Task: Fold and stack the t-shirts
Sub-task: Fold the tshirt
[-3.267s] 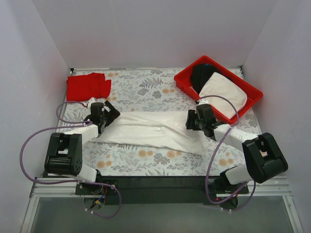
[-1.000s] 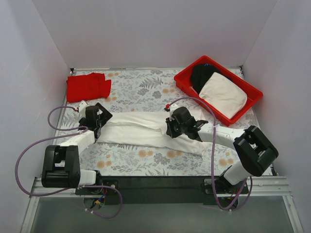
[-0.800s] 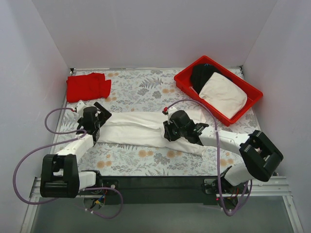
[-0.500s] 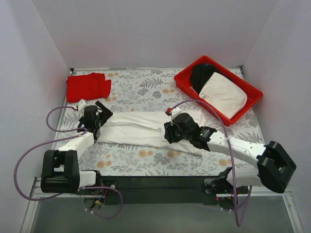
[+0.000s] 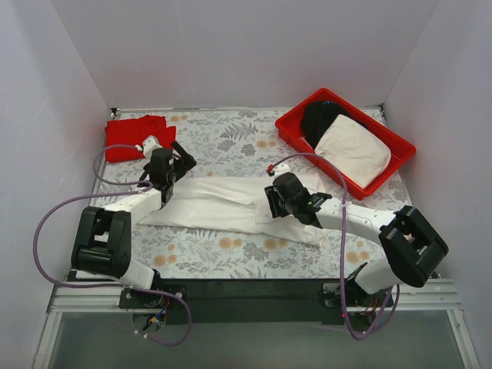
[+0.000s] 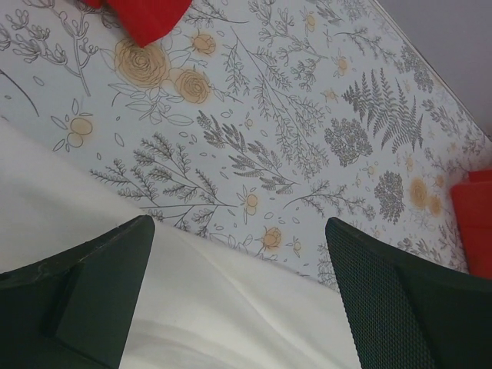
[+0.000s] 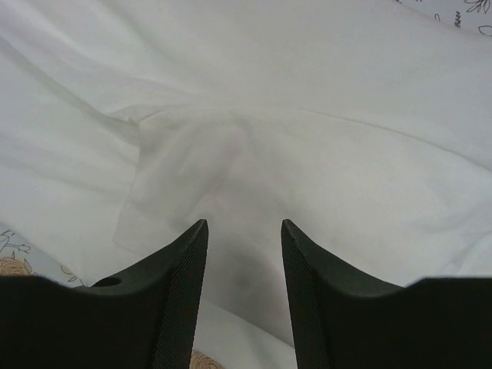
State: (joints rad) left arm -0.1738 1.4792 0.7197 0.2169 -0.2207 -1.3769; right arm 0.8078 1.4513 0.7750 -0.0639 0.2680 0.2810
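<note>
White t-shirt (image 5: pixel 215 207) laid out, right gripper (image 7: pixel 243 224) parted

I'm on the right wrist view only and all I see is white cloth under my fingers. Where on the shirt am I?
Observer: The right pincer is over the right part of the white t-shirt, which lies stretched out from left to right.
Operator: Where is the other arm?
Observer: The left pincer is wide open over the shirt's left part, near its far edge, and holds nothing.
Operator: And the red one?
Observer: The red t-shirt lies in the far left corner, apart from the white one.
</note>
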